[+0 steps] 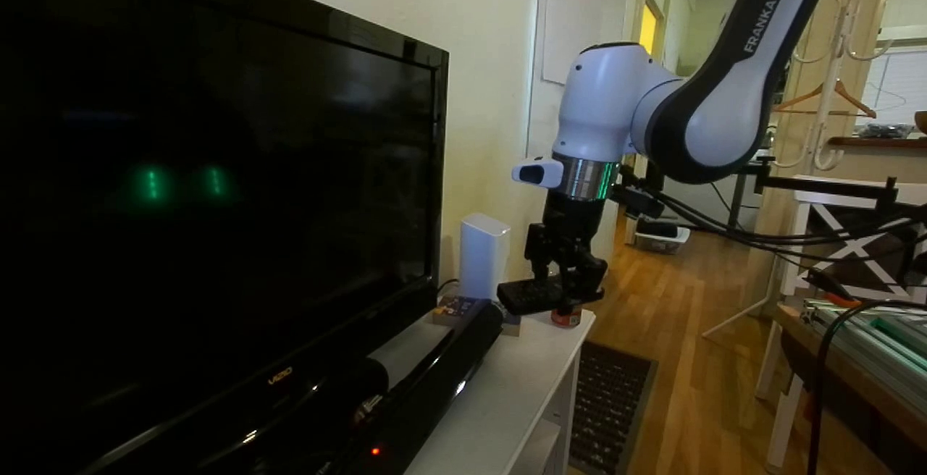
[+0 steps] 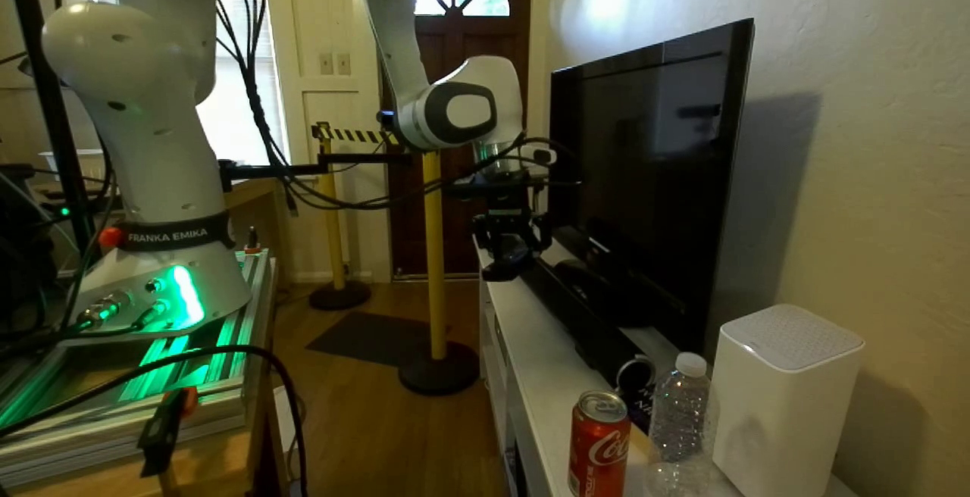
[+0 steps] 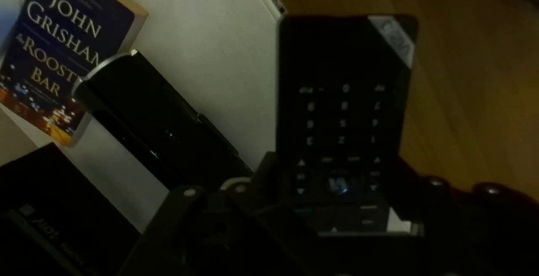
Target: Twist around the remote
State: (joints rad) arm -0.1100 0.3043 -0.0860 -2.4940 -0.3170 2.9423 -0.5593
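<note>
The remote (image 1: 529, 296) is a slim black rectangle held roughly flat in the air above the white TV stand (image 1: 500, 381). My gripper (image 1: 561, 283) points down and is shut on the remote's sides near one end. In an exterior view, the remote (image 2: 506, 264) shows dark below the gripper (image 2: 515, 235), and its outline there is hard to make out. In the wrist view, the remote (image 3: 343, 112) lies between the fingers (image 3: 337, 179) with its buttons facing the camera. Its logo corner points away from the gripper, and its printed digits look upside down.
A black soundbar (image 3: 156, 120) lies along the stand before the large TV (image 2: 644, 179). A book (image 3: 63, 53) lies at the soundbar's end. A red can (image 2: 600, 440), a clear bottle (image 2: 682, 414) and a white box-shaped device (image 2: 788, 406) stand at the stand's end.
</note>
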